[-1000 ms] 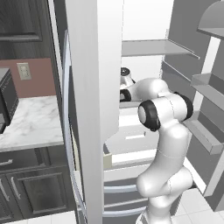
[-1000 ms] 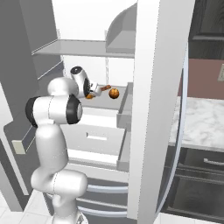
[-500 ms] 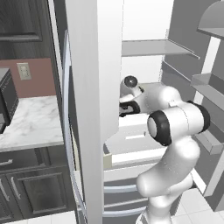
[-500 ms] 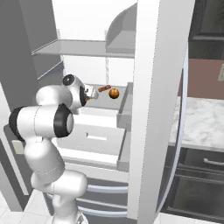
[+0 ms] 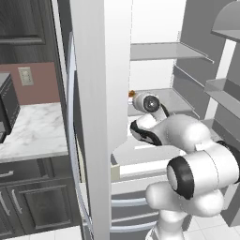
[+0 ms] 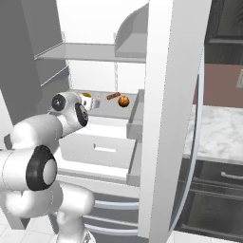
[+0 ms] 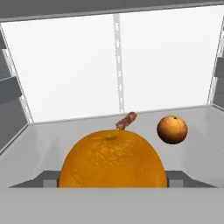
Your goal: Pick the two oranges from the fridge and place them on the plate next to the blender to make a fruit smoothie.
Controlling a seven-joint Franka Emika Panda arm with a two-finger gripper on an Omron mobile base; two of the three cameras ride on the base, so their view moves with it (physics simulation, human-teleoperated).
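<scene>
The tall silver-grey fridge [image 6: 171, 95] stands open, and no brand, label or writing can be read anywhere. A round bright-orange fruit [image 7: 113, 159] sits very close in front of the hand camera. The second, smaller-looking orange [image 7: 172, 129] lies farther back on the grey shelf [image 7: 192, 148], right of a small brown piece [image 7: 126, 120]. Whether the gripper is open or closed, I cannot tell.
</scene>
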